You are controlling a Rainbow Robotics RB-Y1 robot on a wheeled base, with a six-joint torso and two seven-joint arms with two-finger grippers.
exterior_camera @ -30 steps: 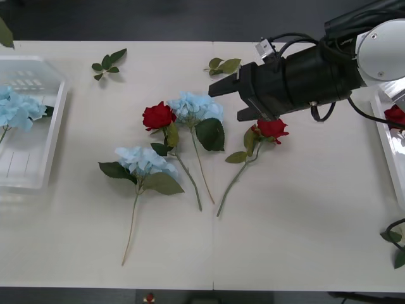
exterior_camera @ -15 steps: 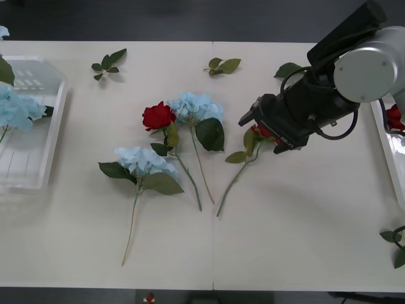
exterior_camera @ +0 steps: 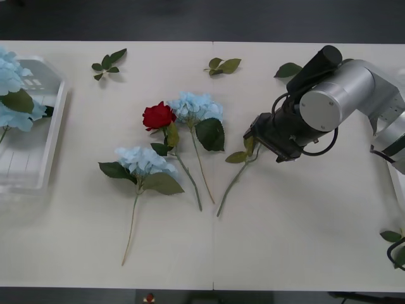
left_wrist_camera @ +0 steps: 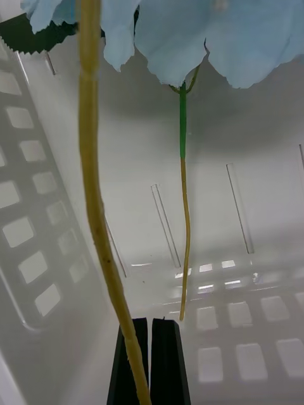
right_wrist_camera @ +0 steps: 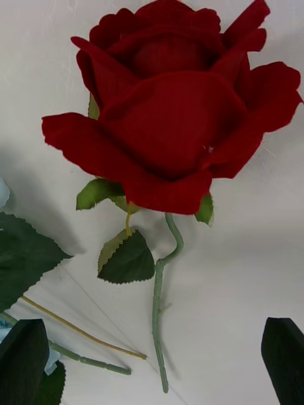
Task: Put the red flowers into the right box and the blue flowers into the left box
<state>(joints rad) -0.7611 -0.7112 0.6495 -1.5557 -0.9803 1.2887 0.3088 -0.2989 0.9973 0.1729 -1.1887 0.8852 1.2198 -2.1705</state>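
A red rose (right_wrist_camera: 171, 120) lies flat on the white bench (exterior_camera: 285, 215), its bloom directly beneath the right pincer (right_wrist_camera: 155, 361), whose two black fingers (right_wrist_camera: 22, 357) stand spread apart at either side of the green stem (right_wrist_camera: 158, 304), not yet touching it. From above, the right arm covers the bloom, and only the rose's stem and leaves trail out toward the bench's near edge. A second red rose (exterior_camera: 158, 116) rests near the middle of the bench, touching one of two pale-blue hydrangeas (exterior_camera: 195, 106); the other hydrangea (exterior_camera: 144, 159) lies just in front of them. Loose leaf sprigs (exterior_camera: 107, 63) sit toward the far edge.

At the bench's left end, the left pincer (left_wrist_camera: 150, 354) is clenched on the yellowish stem of a blue hydrangea (left_wrist_camera: 190, 31), holding it over the clear ridged tray (exterior_camera: 38, 158), where another blue head (exterior_camera: 16, 117) already lies.

The step in hand appears to be gripping the rose for the right box. A clean pick likely means lowering straight down and closing on the stem just below the bloom, where it is stiffest, and keeping clear of the thin tan stem (right_wrist_camera: 82, 329) of the neighbouring flower near one finger so it is not dragged along.
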